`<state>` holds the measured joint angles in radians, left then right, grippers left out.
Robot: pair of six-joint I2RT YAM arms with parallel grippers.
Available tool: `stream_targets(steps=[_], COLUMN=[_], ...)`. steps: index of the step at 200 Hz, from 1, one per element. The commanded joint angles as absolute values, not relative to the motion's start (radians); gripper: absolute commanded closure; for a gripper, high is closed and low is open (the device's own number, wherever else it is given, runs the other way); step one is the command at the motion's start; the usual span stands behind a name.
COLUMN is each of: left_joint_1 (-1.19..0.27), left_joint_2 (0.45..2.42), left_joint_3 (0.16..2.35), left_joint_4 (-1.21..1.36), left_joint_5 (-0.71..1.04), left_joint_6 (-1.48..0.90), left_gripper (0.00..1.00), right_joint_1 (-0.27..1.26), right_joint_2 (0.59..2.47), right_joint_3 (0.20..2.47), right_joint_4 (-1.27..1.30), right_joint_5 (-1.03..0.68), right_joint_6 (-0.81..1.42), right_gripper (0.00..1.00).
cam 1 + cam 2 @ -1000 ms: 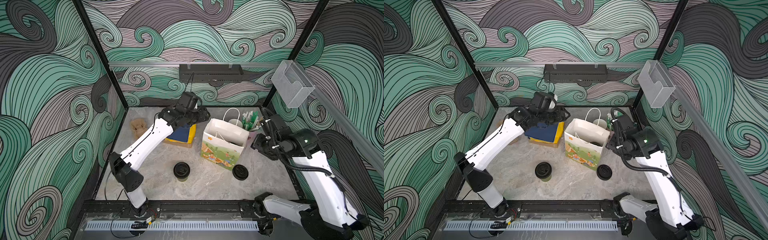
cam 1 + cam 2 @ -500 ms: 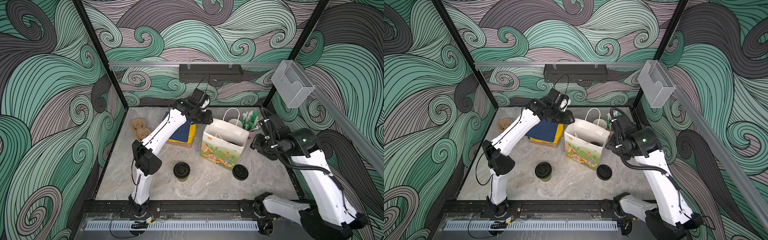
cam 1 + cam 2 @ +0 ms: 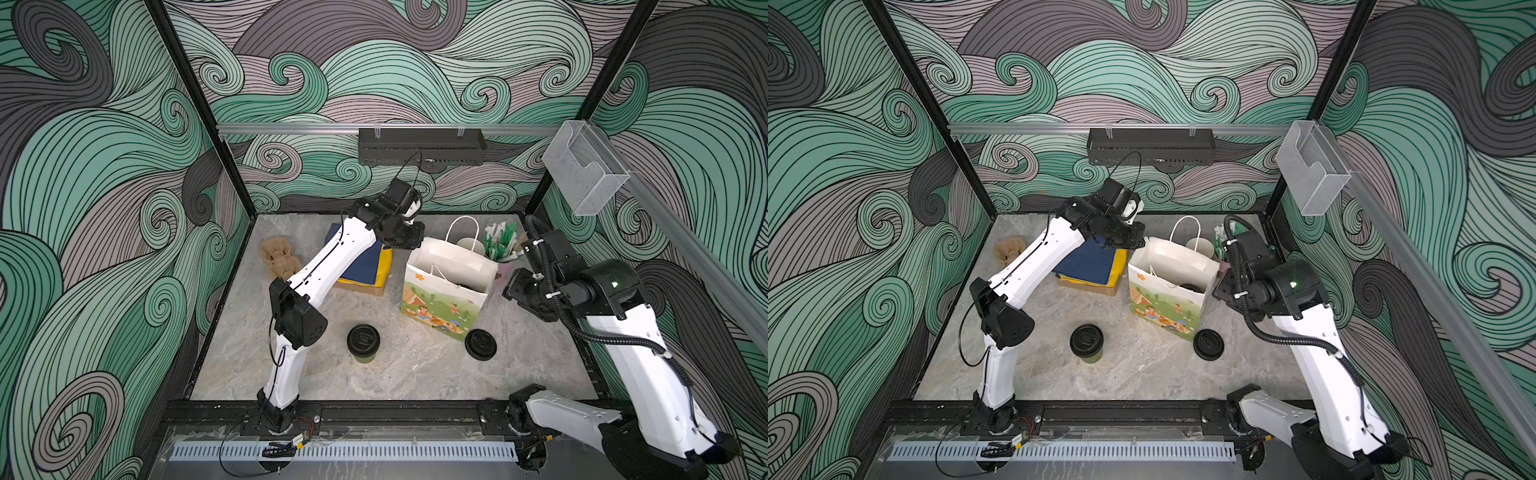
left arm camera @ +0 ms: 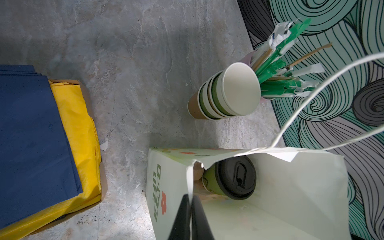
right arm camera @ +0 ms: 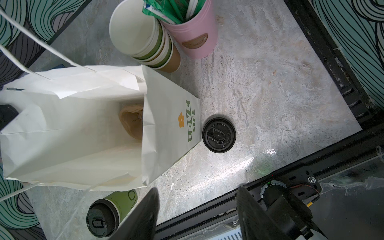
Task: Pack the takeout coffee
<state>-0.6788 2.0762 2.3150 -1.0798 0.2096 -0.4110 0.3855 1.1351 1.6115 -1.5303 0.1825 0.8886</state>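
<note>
One takeout coffee cup (image 4: 228, 178), green-sided with a black sip lid, leans inside the white paper bag (image 3: 444, 299) (image 4: 280, 197). A second lidded cup (image 3: 363, 343) (image 3: 1086, 341) (image 5: 106, 216) stands on the table in front of the bag, to its left. My left gripper (image 4: 190, 207) (image 3: 415, 245) is shut on the bag's rim at its back left corner, with the paper wall pinched between its fingers. My right gripper (image 5: 197, 209) hangs open just right of the bag, with nothing between its fingers.
A loose black lid (image 3: 481, 343) (image 5: 218, 135) lies by the bag's front right corner. Stacked lidless cups (image 4: 226, 93) and a pink pot of stirrers (image 5: 197, 37) stand behind the bag. Blue and yellow napkins (image 3: 365, 266) and brown carriers (image 3: 280, 257) lie to the left.
My left arm lowered its gripper to the bag, and its jaws closed on the bag's rim. The right arm stayed still.
</note>
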Motion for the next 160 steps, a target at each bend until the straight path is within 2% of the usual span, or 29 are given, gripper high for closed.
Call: stream_targets(steps=[1, 35, 111, 120, 145, 160], left_joint_1=[-0.684, -0.684, -0.754, -0.774, -0.799, -0.798], left_joint_2=[2.067, 1.984, 1.723, 1.707, 1.667, 1.630], left_joint_3=[2.335, 2.225, 1.806, 1.783, 1.769, 1.769], left_joint_4=[-1.103, -1.005, -0.776, -0.769, -0.827, -0.837], left_joint_5=[0.171, 0.137, 0.003, -0.012, -0.072, -0.148], left_joint_6=[-0.419, -0.574, -1.083, -1.110, -1.121, -1.037], left_gripper=[0.98, 1.00, 1.00, 0.92, 0.51, 0.40], right_joint_1=[0.369, 0.368, 0.367, 0.367, 0.368, 0.368], right_joint_2=[1.121, 1.139, 1.173, 1.176, 1.178, 1.172], right_joint_3=[1.625, 1.620, 1.624, 1.625, 1.628, 1.621], right_joint_4=[-1.557, -1.502, -1.457, -1.456, -1.458, -1.459], right_joint_5=[0.187, 0.095, -0.003, 0.000, 0.008, 0.012], right_joint_6=[0.864, 0.799, 0.750, 0.750, 0.755, 0.764], right_gripper=[0.39, 0.46, 0.45, 0.44, 0.44, 0.44])
